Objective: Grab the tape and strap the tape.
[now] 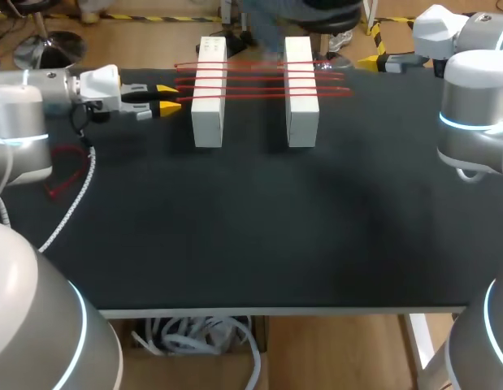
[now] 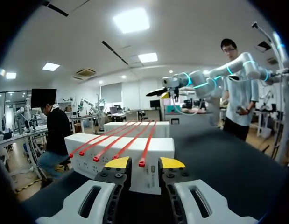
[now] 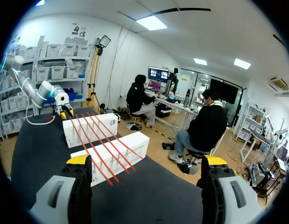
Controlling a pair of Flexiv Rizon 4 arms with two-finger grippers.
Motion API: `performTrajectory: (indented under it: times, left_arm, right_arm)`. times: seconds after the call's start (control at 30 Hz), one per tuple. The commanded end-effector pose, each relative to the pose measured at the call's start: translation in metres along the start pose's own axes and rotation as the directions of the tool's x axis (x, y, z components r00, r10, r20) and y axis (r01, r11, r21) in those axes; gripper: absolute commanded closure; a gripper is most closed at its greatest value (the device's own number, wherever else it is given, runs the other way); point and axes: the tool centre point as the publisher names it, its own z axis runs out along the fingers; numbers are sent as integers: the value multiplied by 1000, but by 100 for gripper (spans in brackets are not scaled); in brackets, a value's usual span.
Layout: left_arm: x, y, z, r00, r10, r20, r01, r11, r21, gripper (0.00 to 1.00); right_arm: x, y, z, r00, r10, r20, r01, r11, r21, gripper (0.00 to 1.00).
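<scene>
Left fingers (image 2: 117,162), slightly apart beside the nearer white block (image 2: 164,144), may shove it, slackening the red tape (image 2: 147,144). Right fingers (image 3: 79,159): wide apart.

Across two blocks (image 1: 209,101), tape strands (image 1: 255,79); left gripper (image 1: 170,97) seemingly just beside.

Table (image 1: 251,236): black matte top, pale front edge.
On it, toward the far side: two white oblong blocks, left block (image 1: 209,97) and right block (image 1: 301,93), parallel and set apart, long sides running front to back.
Near the left edge: loose red cord (image 1: 68,175). Beside it, white braided cable (image 1: 72,207) running toward the front-left; contact with the top unclear.
</scene>
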Motion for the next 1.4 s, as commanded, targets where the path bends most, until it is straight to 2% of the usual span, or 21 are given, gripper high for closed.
performTrajectory:
  times: [0.03, 0.13, 0.33, 0.5, 0.6, 0.87, 1.4]
  left_arm:
    - [-5, 6, 1, 1000, -3, -8, 3, 1000, 10, 75]
    - [-6, 6, 0, 1000, -3, -5, 3, 1000, 11, 81]
    - [-7, 5, -2, 1000, 2, 0, -2, 1000, 14, 85]
    - [-5, 6, -1, 1000, -1, -2, 1, 1000, 13, 82]
    - [-4, 6, -1, 1000, -4, -3, 4, 1000, 12, 77]
    - [-5, 6, 1, 1000, -3, -2, 3, 1000, 13, 86]
    - [-5, 5, 4, 1000, -4, -4, 4, 1000, 13, 89]
  right_arm:
    - [0, 0, 0, 1000, 0, -1, 0, 1000, 1, 0]
    - [0, 0, 0, 1000, 0, -1, 0, 1000, 1, 0]
    - [0, 0, 0, 1000, 0, -1, 0, 1000, 1, 0]
    - [0, 0, 0, 1000, 0, -1, 0, 1000, 1, 0]
    - [0, 0, 0, 1000, 0, -1, 0, 1000, 1, 0]
    - [0, 0, 0, 1000, 0, -1, 0, 1000, 1, 0]
    - [0, 0, 0, 1000, 0, -1, 0, 1000, 1, 0]
